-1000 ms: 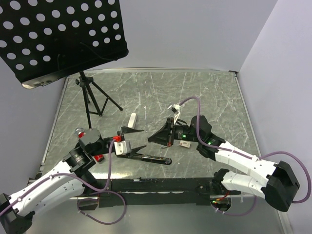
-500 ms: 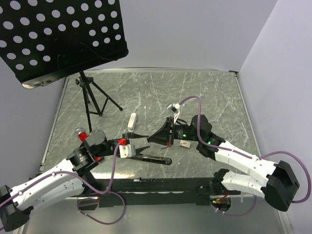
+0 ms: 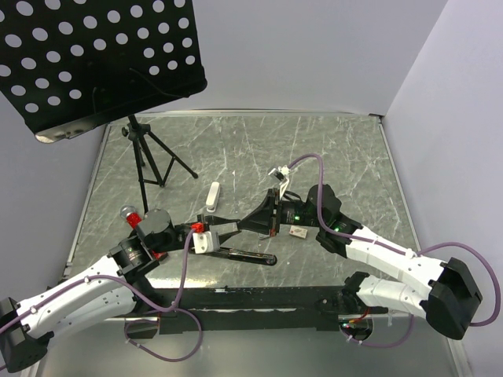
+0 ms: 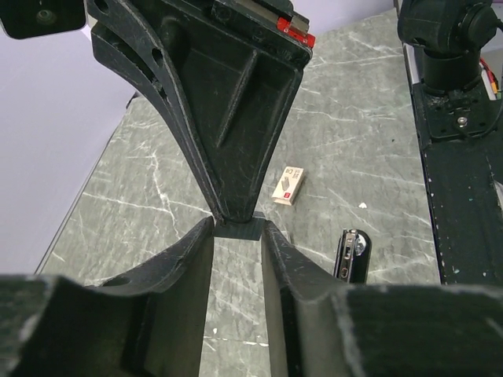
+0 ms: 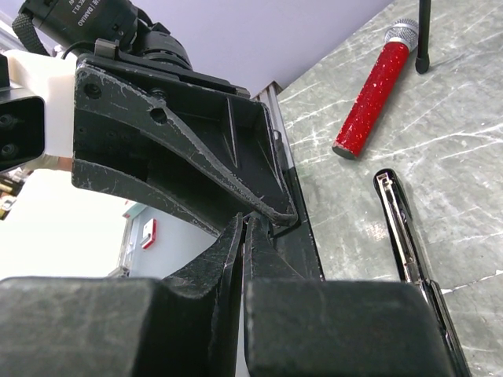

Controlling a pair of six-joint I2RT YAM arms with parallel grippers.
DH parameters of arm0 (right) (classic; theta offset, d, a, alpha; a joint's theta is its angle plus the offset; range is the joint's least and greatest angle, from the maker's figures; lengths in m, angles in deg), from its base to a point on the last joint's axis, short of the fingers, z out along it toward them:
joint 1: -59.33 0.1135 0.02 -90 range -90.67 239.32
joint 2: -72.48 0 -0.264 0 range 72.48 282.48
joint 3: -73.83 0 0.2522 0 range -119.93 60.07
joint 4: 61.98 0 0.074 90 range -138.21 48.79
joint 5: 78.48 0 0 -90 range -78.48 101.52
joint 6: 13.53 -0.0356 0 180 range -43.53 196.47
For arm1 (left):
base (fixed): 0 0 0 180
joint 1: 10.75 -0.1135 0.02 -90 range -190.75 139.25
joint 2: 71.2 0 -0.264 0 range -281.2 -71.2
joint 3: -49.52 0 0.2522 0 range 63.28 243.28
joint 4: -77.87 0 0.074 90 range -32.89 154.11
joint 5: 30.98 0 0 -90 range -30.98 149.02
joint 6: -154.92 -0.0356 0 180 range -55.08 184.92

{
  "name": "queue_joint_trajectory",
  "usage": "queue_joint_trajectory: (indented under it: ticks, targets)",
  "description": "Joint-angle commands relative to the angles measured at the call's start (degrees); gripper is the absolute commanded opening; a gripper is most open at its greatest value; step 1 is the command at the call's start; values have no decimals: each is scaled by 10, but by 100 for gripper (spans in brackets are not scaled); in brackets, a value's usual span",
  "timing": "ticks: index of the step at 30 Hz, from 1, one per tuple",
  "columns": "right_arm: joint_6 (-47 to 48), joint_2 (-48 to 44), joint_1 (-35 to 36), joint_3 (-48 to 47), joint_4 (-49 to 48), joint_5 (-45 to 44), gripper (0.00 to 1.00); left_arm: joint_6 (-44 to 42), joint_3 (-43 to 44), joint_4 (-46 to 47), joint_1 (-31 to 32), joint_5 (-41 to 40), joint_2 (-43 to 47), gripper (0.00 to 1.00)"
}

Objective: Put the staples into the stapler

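Tip to tip above a marbled table, the right gripper is pressing its jaws together, with a small grey strip of staples showing at their tip. The left gripper is bracketing that tip with its fingers slightly apart; whether they are pinching it cannot be told. A small pale box with red-brown print is lying beside the right gripper's body, behind its tip. The black stapler is lying just below the meeting tips.
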Motion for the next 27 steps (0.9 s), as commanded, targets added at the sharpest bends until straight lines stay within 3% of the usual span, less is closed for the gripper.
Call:
queue_joint_trajectory:
  ticks: [1, 8, 9, 11, 21, 27]
  targets:
    - [1, 7, 3, -31, -26, 4, 0, -8, 22, 19, 4, 0, 4, 33]
    - [-2, 3, 3, -33, -4, -18, 2, -1, 25, 10, 4, 1, 2, 22]
    - [-2, 1, 3, -33, 4, -29, 5, 1, 24, 10, 4, -1, 3, 21]
    - [-5, -5, 3, -28, 9, -41, 21, 7, 25, 5, 4, -10, 4, 20]
    - [7, -63, -3, -7, 65, -143, 68, 45, 26, -10, 4, -57, -12, 16]
    - [28, -143, -5, 3, 170, -304, 80, 126, 62, -24, 4, -74, -76, 13]
